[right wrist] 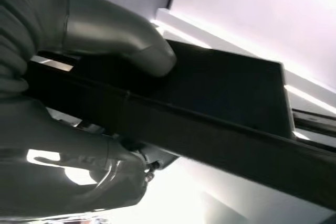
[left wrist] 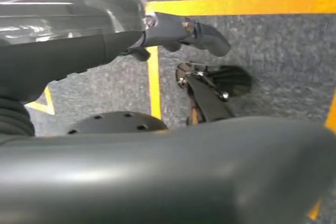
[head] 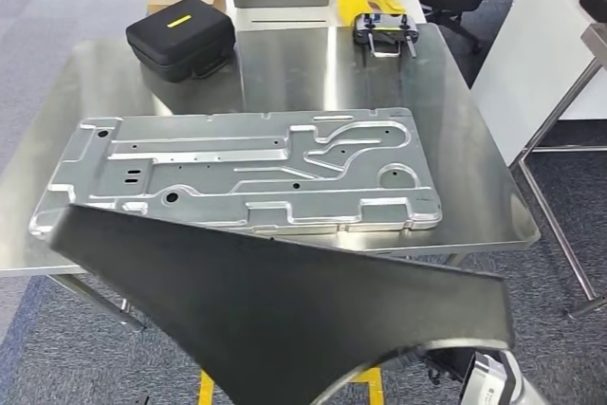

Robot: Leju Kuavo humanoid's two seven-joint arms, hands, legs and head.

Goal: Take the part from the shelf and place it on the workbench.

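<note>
A large black curved part (head: pixel 286 301) hangs in front of me, just short of the workbench's (head: pixel 472 177) near edge, which it partly hides. In the right wrist view my right hand (right wrist: pixel 35 124) grips the black part (right wrist: pixel 222 93), the thumb (right wrist: pixel 126 40) pressed on one face and the fingers curled under the other. In the left wrist view is my empty left hand (left wrist: pixel 186 51), whose dark fingers (left wrist: pixel 198 30) reach out above the floor. Part of my right wrist (head: pixel 494 377) shows below the part.
A big stamped metal plate (head: pixel 236 173) covers the front middle of the workbench. A black zip case (head: pixel 181 35) and a controller (head: pixel 386 33) sit at its back. A white table (head: pixel 543 45) and its metal legs stand to the right. The floor is grey carpet with yellow lines (left wrist: pixel 238 3).
</note>
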